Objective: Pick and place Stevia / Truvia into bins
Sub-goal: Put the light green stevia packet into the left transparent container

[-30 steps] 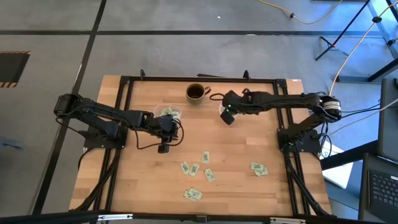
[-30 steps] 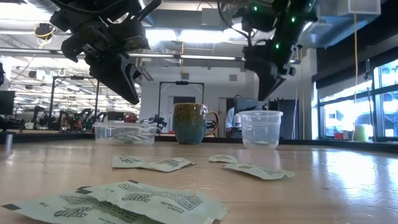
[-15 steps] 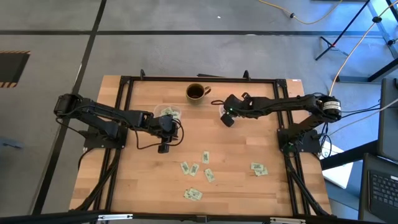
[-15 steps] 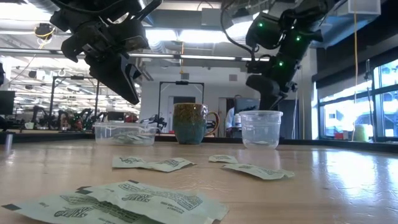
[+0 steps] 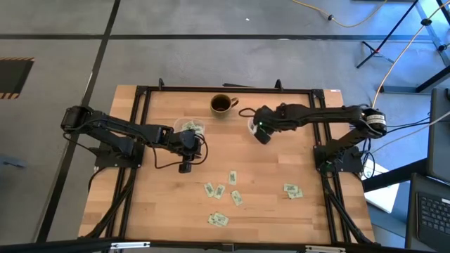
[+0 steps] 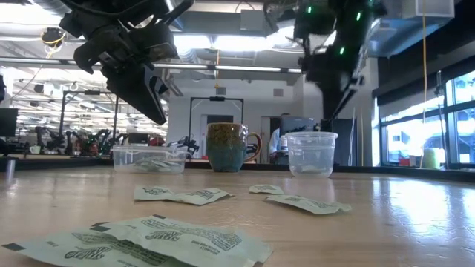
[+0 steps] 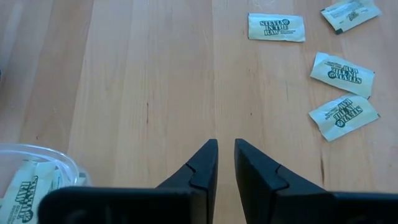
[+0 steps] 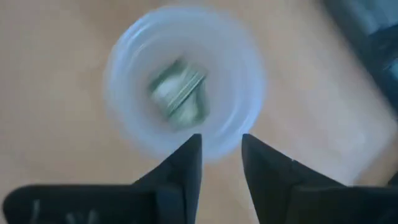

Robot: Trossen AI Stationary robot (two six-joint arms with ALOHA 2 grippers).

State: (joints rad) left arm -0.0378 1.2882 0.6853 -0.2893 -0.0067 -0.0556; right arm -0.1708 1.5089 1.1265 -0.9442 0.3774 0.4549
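Several pale green Stevia sachets (image 5: 232,177) lie flat on the wooden table, toward its near side (image 7: 277,28). The clear round cup (image 5: 252,124) stands at the far middle, with a sachet (image 8: 180,93) inside it. My right gripper (image 8: 221,140) hangs open right above the cup (image 6: 311,153), holding nothing. The shallow clear tub (image 5: 188,126) with sachets in it stands left of the cup. My left gripper (image 7: 226,144) hovers beside the tub (image 7: 37,174), above bare wood. Its fingers stand a narrow gap apart, with nothing between them.
A dark mug (image 5: 221,105) with a handle stands between tub and cup at the far edge. A black frame (image 5: 144,95) borders the table. More sachets lie near the right (image 5: 292,190) and near (image 5: 218,220) sides.
My right gripper dipped toward the cup's rim, then rose again above the cup and tipped steeper downward.
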